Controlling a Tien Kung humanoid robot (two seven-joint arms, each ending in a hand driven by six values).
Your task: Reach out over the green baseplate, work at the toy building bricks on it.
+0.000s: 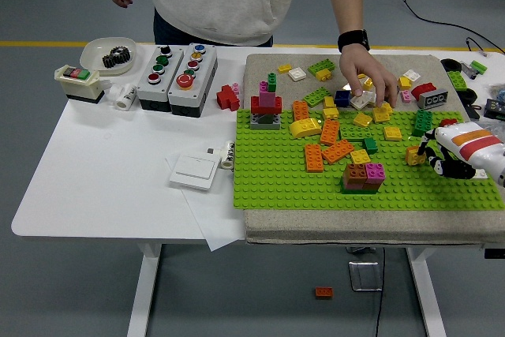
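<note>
The green baseplate [276, 187], a flat studded plastic sheet, lies on a grey felt-like mat [260, 65] on the right half of the white table [102, 187]. The robot's right hand [440, 157], black-fingered with a glossy white shell and an orange stripe, comes in from the right edge and hangs low over the plate's right side, its fingers right beside a small yellow-orange brick [415, 155]. Blocky toy building bricks [338, 147] sit scattered on the plate: flat orange rectangles, a rounded yellow piece, and a squat stack of brown, orange and magenta [363, 175] near the front. A red-and-grey tower [267, 108] stands at the plate's far left corner. A person's hand [369, 76] (wrist in a dark watch) reaches down onto the loose bricks on the mat behind the plate. Left of the mat sit two grey button boxes [175, 73] and a white dish holding a black gear [117, 55].
</note>
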